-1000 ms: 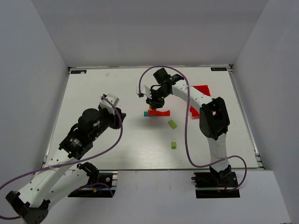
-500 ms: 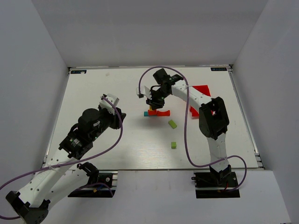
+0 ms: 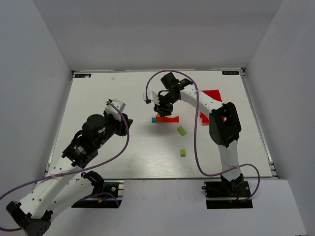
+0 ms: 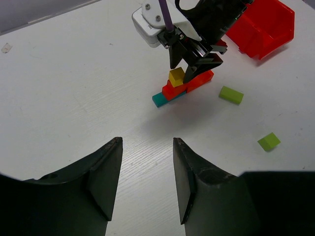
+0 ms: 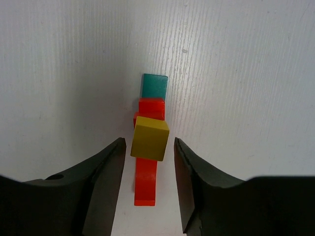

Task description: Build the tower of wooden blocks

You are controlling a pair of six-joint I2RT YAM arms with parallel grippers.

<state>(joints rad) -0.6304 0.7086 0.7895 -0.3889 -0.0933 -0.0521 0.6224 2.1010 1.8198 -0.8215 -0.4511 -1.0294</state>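
The wood block tower (image 3: 165, 118) stands mid-table: a teal bar (image 5: 154, 86) at the bottom, red and orange-red pieces (image 5: 145, 184) on it, and a yellow cube (image 5: 150, 138) on top. My right gripper (image 5: 149, 141) is open right above the tower, with a finger on each side of the yellow cube and a gap on both sides. The tower also shows in the left wrist view (image 4: 182, 86). Two lime-green blocks (image 3: 181, 131) (image 3: 182, 153) lie loose on the table in front of the tower. My left gripper (image 4: 146, 142) is open and empty, well to the tower's left.
A red plastic bin (image 3: 212, 95) sits at the back right, partly behind the right arm; it also shows in the left wrist view (image 4: 263, 27). The white table is walled on three sides.
My right gripper has shifted only very slightly over the tower. The left arm and the loose blocks have not moved.
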